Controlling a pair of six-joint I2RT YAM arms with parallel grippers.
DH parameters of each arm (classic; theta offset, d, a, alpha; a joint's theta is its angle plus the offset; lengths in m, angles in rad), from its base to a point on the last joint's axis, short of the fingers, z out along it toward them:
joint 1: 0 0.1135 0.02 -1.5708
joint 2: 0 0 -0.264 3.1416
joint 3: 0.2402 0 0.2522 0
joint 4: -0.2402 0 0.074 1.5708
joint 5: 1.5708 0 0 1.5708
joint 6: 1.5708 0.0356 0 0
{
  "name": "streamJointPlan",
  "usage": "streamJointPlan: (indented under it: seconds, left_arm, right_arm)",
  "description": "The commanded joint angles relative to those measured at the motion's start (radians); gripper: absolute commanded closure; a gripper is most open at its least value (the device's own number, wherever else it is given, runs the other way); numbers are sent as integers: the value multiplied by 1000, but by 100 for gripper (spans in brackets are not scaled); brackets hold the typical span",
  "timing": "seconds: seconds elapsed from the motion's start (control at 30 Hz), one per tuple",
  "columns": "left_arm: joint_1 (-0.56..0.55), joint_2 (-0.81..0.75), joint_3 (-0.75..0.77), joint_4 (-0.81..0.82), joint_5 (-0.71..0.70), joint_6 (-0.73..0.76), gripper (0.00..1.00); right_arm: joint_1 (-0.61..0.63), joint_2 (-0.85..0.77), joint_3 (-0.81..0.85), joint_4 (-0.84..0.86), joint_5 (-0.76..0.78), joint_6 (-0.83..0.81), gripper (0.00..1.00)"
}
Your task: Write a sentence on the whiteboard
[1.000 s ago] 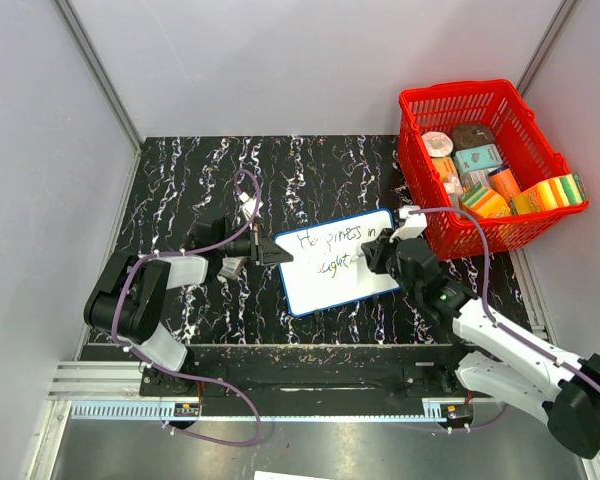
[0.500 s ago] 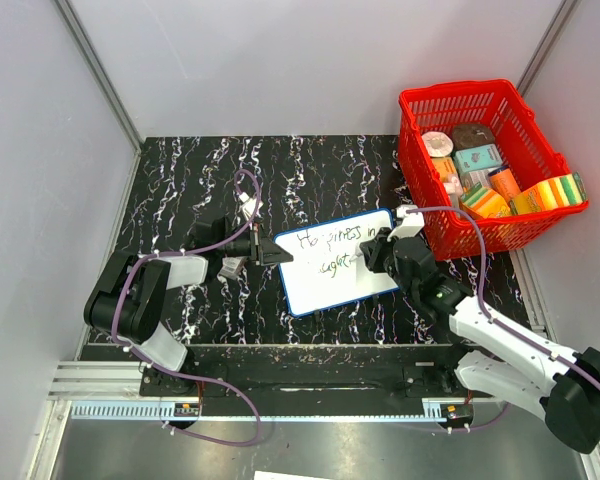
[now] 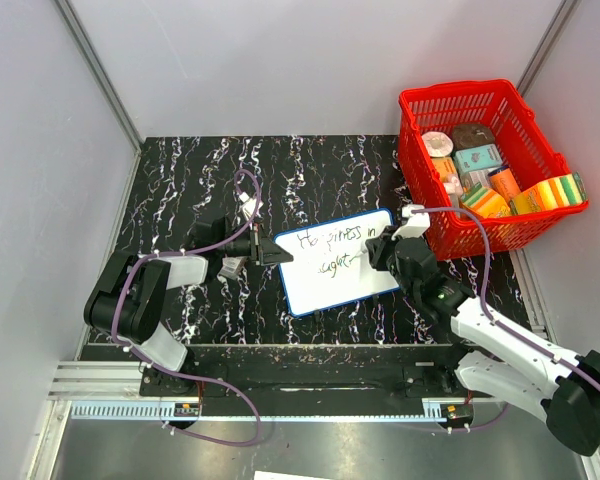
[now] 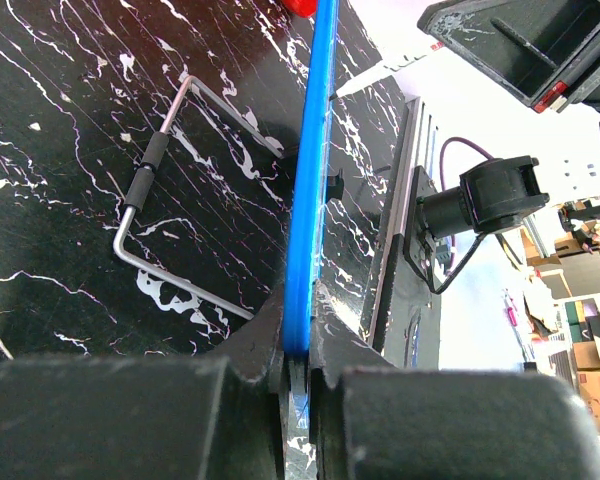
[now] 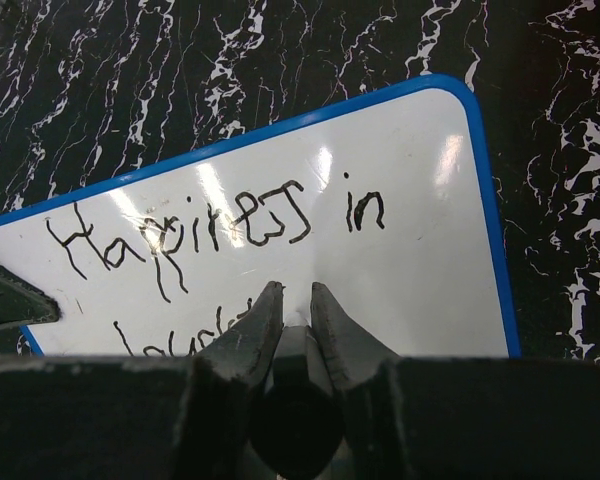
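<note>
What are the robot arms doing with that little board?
They are writing on it. The left fingers pinch the blue rim of the whiteboard at its left edge. The right fingers grip a marker with its tip down at the board. The sentence reads "Happiness in", and a second line is started below it. The red basket on the right is not being touched.

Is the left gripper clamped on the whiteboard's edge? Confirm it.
Yes, the left gripper is shut on the whiteboard, pinching its blue rim edge-on.
</note>
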Motion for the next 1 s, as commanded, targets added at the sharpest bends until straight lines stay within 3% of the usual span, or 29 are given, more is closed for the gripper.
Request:
streamJointPlan:
  seconds: [0.0,0.6,0.97]
  left_arm:
    - [-6,1,3,-30,-115,126,100]
    - [-6,0,3,-30,-113,126,100]
    - [-6,0,3,-32,-113,126,100]
  right_arm:
    - [-5,-8,28,12,60,-10,100]
    - [-4,14,22,75,-49,10,100]
    - [-4,14,0,12,-71,22,100]
